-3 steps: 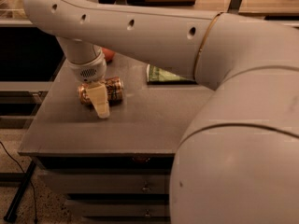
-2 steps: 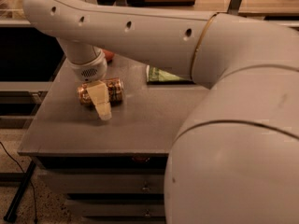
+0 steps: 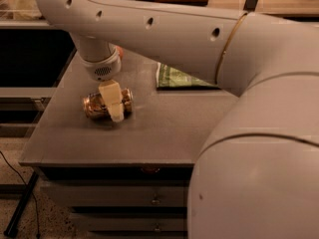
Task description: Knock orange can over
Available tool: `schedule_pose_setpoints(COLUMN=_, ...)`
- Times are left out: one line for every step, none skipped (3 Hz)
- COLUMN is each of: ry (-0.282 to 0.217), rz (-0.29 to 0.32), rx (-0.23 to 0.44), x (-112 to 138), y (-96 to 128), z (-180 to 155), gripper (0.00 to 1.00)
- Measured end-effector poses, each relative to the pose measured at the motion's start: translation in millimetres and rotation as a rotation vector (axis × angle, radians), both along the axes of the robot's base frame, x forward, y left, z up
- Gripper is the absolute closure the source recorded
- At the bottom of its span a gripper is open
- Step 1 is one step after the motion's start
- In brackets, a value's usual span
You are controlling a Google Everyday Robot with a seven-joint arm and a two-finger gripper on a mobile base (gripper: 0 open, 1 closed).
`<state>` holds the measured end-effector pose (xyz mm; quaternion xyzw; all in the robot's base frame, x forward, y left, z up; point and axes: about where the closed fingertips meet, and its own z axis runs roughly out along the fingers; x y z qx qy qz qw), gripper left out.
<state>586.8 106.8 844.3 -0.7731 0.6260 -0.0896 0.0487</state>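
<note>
The orange can (image 3: pixel 94 105) lies on its side on the grey table top (image 3: pixel 159 133), toward the left, its long axis running left to right. My gripper (image 3: pixel 113 103) hangs from the white arm directly over the can, and its cream finger crosses the can's right half and hides part of it. Whether the finger touches the can cannot be told.
A green packet (image 3: pixel 175 77) lies flat at the back of the table, partly under my arm. A small orange-red round thing (image 3: pixel 119 52) peeks out behind the wrist. My arm's large white links fill the right side. The table's left edge and front edge are near the can.
My arm has shifted slightly; the gripper and the lying can keep nearly the same places relative to each other.
</note>
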Motion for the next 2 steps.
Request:
schedule_pose_setpoints(ry=0.014, rz=-0.001, rx=0.052, x=-0.2, y=-7.6, z=10.1, gripper=0.0)
schedule_pose_setpoints(ry=0.028, rz=-0.007, rx=0.083, x=-1.7, y=-13.9, z=18.9, gripper=0.0)
